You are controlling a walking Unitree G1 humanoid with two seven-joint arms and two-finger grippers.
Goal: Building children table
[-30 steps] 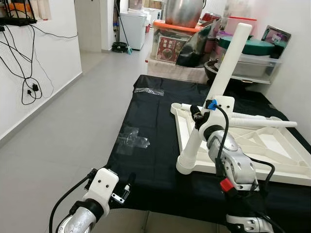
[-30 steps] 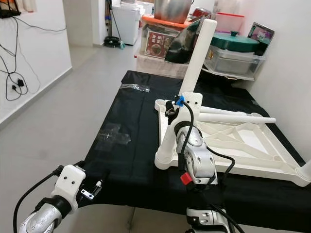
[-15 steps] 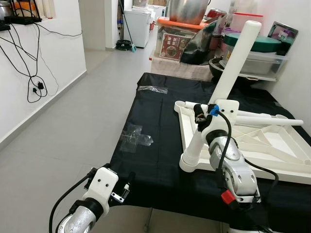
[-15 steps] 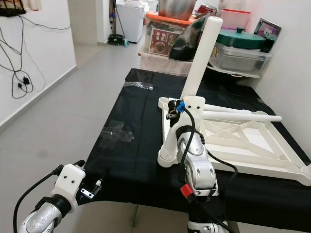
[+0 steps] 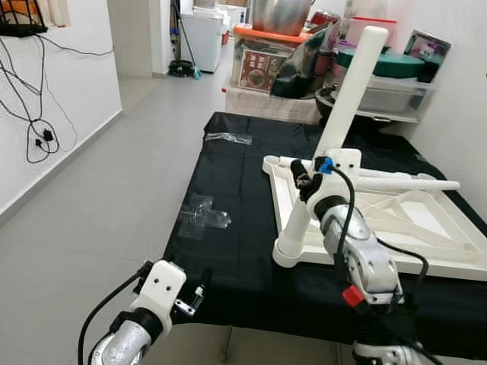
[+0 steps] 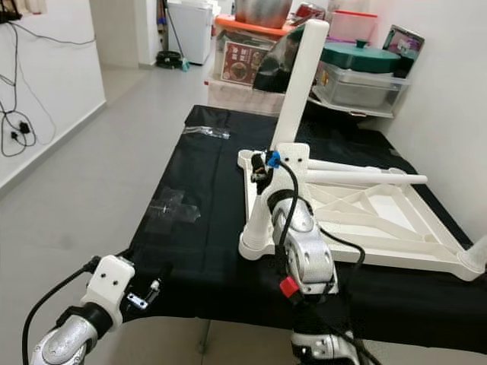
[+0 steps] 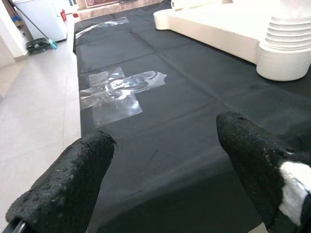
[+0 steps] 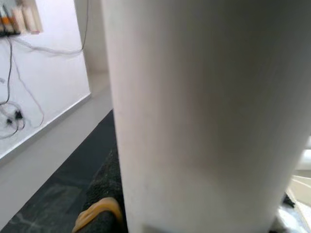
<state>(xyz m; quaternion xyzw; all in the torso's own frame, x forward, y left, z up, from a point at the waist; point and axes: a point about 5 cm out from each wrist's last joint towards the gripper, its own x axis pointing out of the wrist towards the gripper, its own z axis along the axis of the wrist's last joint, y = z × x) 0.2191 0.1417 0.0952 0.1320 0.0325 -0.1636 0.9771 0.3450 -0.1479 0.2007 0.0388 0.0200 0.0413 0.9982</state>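
A white children's table top (image 5: 426,220) lies upside down on a black cloth (image 5: 236,198). My right gripper (image 5: 308,179) is shut on a long white table leg (image 5: 350,91). The leg stands tilted, its ribbed foot (image 5: 291,247) down at the top's near left corner. In the right wrist view the leg (image 8: 204,107) is very close, with one black finger (image 8: 104,204) beside it. A second white leg (image 5: 403,182) lies across the table top. My left gripper (image 7: 165,145) hangs open and holds nothing, low at the cloth's near left edge (image 5: 199,283).
Two pieces of clear plastic wrap (image 5: 202,217) (image 5: 232,138) lie on the cloth's left side. Storage boxes and a metal pot (image 5: 278,38) crowd the far end. A white wall (image 5: 464,114) runs along the right. Grey floor (image 5: 99,198) is open on the left.
The whole view has shifted a little with the camera. The leg stays in my right gripper at the same corner, and my left arm keeps its low position.
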